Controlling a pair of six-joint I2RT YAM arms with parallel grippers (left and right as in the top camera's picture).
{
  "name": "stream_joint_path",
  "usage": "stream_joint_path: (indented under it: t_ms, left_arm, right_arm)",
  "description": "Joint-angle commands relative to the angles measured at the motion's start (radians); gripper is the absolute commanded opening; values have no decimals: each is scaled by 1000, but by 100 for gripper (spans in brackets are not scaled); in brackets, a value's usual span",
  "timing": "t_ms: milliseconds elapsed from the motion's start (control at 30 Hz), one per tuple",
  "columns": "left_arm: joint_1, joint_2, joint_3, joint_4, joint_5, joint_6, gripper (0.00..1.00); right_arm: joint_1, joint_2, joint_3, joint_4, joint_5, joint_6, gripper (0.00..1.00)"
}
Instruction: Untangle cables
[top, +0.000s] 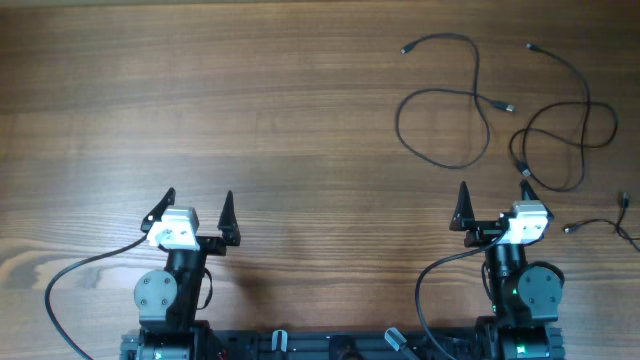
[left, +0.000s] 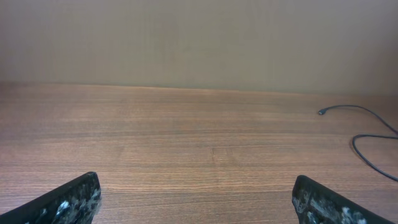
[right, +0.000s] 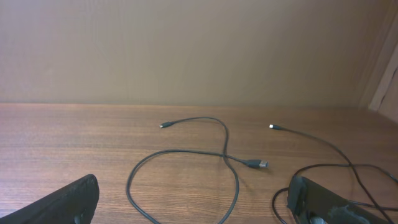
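Note:
Thin black cables lie spread on the wooden table at the far right. One cable (top: 440, 95) makes a loop with a plug end at each tip; it also shows in the right wrist view (right: 227, 155). A second cable (top: 565, 110) loops beside it, apart from it, and shows in the right wrist view (right: 323, 146). A third short cable (top: 600, 225) lies at the right edge. My right gripper (top: 494, 200) is open and empty, just short of the loops. My left gripper (top: 197, 205) is open and empty, far left of the cables.
Thick black arm cables (top: 80, 275) curl beside each arm base at the near edge. The left wrist view shows bare wood and a cable end (left: 323, 112) at far right. A wall (right: 186, 50) stands behind the table.

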Motion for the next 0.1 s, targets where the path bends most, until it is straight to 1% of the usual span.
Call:
stream_joint_path:
  t_ms: [0, 67]
  left_arm:
    - [4, -10, -5, -5, 5, 8, 100]
    - [4, -10, -5, -5, 5, 8, 100]
  right_arm:
    - [-5, -14, -1, 6, -12, 15, 100]
    - [-5, -14, -1, 6, -12, 15, 100]
